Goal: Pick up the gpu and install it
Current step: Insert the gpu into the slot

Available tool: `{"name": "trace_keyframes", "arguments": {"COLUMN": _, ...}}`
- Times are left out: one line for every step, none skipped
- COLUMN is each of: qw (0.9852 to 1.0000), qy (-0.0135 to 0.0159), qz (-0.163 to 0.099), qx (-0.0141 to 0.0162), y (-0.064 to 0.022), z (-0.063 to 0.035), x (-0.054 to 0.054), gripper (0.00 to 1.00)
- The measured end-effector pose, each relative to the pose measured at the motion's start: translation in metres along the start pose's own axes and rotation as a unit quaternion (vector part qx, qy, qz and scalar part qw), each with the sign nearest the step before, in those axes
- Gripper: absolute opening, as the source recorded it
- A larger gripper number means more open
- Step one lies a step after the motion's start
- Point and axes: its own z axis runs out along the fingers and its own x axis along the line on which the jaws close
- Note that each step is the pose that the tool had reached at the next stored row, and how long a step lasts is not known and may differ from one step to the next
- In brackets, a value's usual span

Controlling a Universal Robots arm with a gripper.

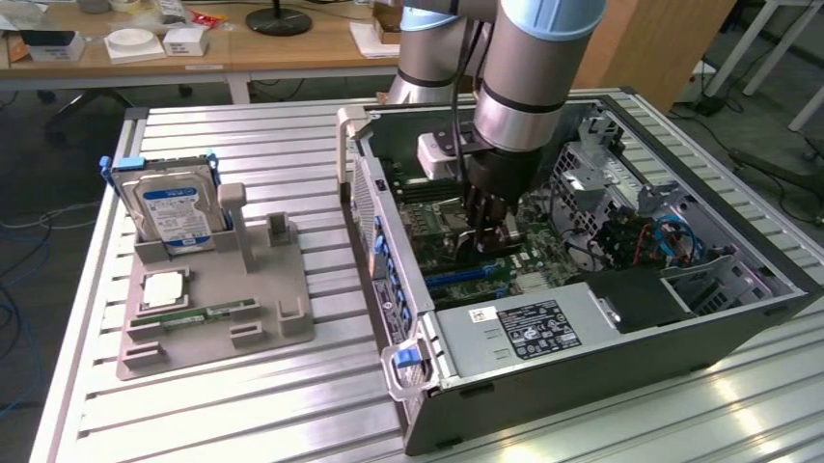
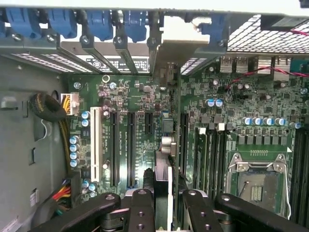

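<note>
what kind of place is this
Probably a robotics lab or test workshop: a robot arm reaches into an open computer case on a slatted metal table, a hard drive stands in a grey holder beside it, and a cluttered desk stands behind.

Ribbed aluminium worktop (image 1: 258, 415) carries a grey plastic fixture tray (image 1: 277, 333) on the exterior view's left. Silver hard drive with blue label (image 1: 174, 212) stands upright at the tray's back. Square silver CPU chip (image 1: 164, 287) and narrow green RAM stick (image 1: 193, 315) lie flat in front of it. Open black PC case (image 1: 618, 357) sits just beside the tray, with green motherboard (image 2: 145, 101) and metal-framed CPU socket (image 2: 256, 186) exposed. Wooden desk (image 1: 296, 48) behind.
</note>
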Motion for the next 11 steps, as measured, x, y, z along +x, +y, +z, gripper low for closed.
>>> {"name": "trace_keyframes", "arguments": {"qw": 1.0000, "qy": 0.0000, "qz": 0.000, "qx": 0.0000, "y": 0.0000, "z": 0.0015, "x": 0.0000, "gripper": 0.27}}
{"name": "trace_keyframes", "arguments": {"qw": 1.0000, "qy": 0.0001, "qz": 0.000, "qx": 0.0000, "y": 0.0001, "z": 0.0033, "x": 0.0001, "gripper": 0.27}}
{"name": "trace_keyframes", "arguments": {"qw": 1.0000, "qy": 0.0001, "qz": 0.000, "qx": 0.0000, "y": 0.0001, "z": 0.0050, "x": 0.0001, "gripper": 0.27}}
{"name": "trace_keyframes", "arguments": {"qw": 1.0000, "qy": 0.0001, "qz": 0.000, "qx": 0.0000, "y": 0.0003, "z": 0.0065, "x": 0.0001, "gripper": 0.27}}
{"name": "trace_keyframes", "arguments": {"qw": 1.0000, "qy": 0.0001, "qz": 0.000, "qx": 0.0000, "y": 0.0011, "z": 0.0074, "x": 0.0001, "gripper": 0.27}}
{"name": "trace_keyframes", "arguments": {"qw": 1.0000, "qy": 0.0002, "qz": 0.000, "qx": 0.0000, "y": 0.0020, "z": 0.0078, "x": 0.0000, "gripper": 0.27}}
{"name": "trace_keyframes", "arguments": {"qw": 1.0000, "qy": 0.0002, "qz": 0.000, "qx": 0.0000, "y": 0.0027, "z": 0.0081, "x": -0.0002, "gripper": 0.27}}
{"name": "trace_keyframes", "arguments": {"qw": 1.0000, "qy": 0.0002, "qz": 0.000, "qx": 0.0000, "y": 0.0032, "z": 0.0082, "x": -0.0004, "gripper": 0.27}}
{"name": "trace_keyframes", "arguments": {"qw": 1.0000, "qy": 0.0002, "qz": 0.000, "qx": -0.0001, "y": 0.0036, "z": 0.0084, "x": -0.0006, "gripper": 0.27}}
{"name": "trace_keyframes", "arguments": {"qw": 1.0000, "qy": 0.0001, "qz": 0.000, "qx": 0.0000, "y": 0.0037, "z": 0.0088, "x": -0.0007, "gripper": 0.27}}
{"name": "trace_keyframes", "arguments": {"qw": 1.0000, "qy": 0.0001, "qz": 0.000, "qx": 0.0000, "y": 0.0038, "z": 0.0091, "x": -0.0009, "gripper": 0.27}}
